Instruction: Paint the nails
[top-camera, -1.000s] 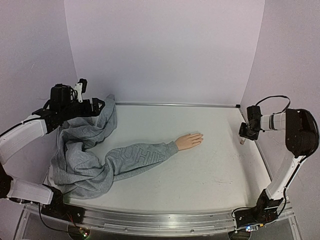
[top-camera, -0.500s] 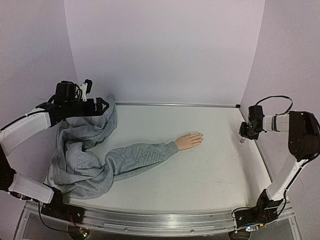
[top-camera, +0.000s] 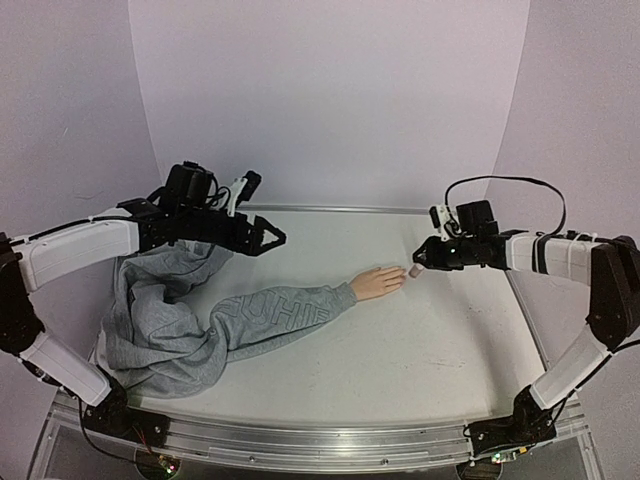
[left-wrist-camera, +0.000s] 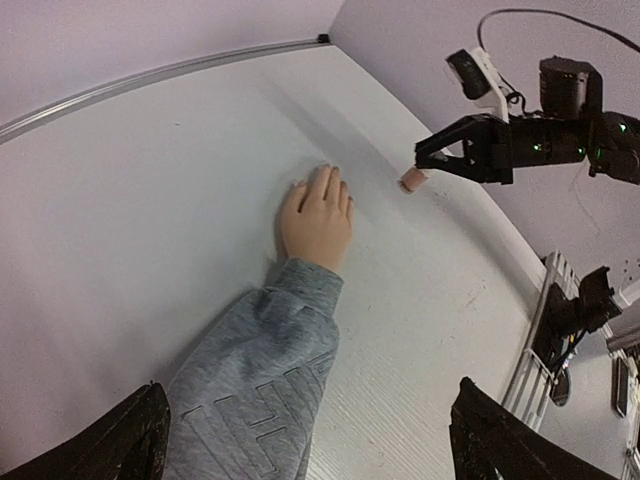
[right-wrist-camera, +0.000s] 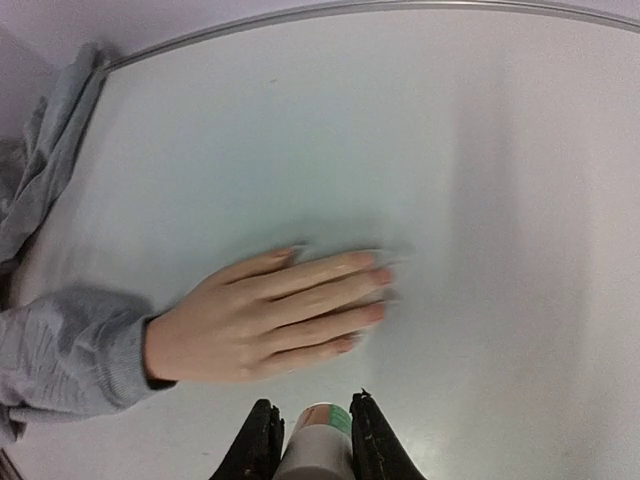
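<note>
Nails (right-wrist-camera: 381, 277): tiny, at the fingertips of a peach mannequin hand (right-wrist-camera: 265, 315). Looking a shade redder than the skin in the right wrist view. Too small to judge from overhead. Smooth, no clear edge between nail and finger at this closeness.

Lying about mid-table, a little toward the far edge and right of centre. Palm down on the white table (top-camera: 430, 340), fingers close together, pointing at the right edge, thumb tucked along the far side.

Joined at the wrist to a grey sweatshirt sleeve (top-camera: 285, 315) with a ribbed cuff, stretching back toward the near-left corner. Rest of the sweatshirt (top-camera: 160, 300) heaped along the left edge.

Writing: raised block letters along the sleeve, same grey as the cloth, seen turned about from above, not readable with any certainty. On the small pale bottle (right-wrist-camera: 315, 445), a band of green and orange at its front end; no words legible.

Right gripper (top-camera: 418, 266): clenched on that bottle, black fingers pinching both sides, the bottle's free end aimed at the fingertips. Just beside them on the right-edge side, apart, bare table between.

Left gripper (top-camera: 272, 240): released, jaws spread wide, holding nothing. Hovering over the far-left part of the table above the sweatshirt, turned toward the mannequin hand. Black fingers (left-wrist-camera: 130, 440) at both lower corners of its own view.
</note>
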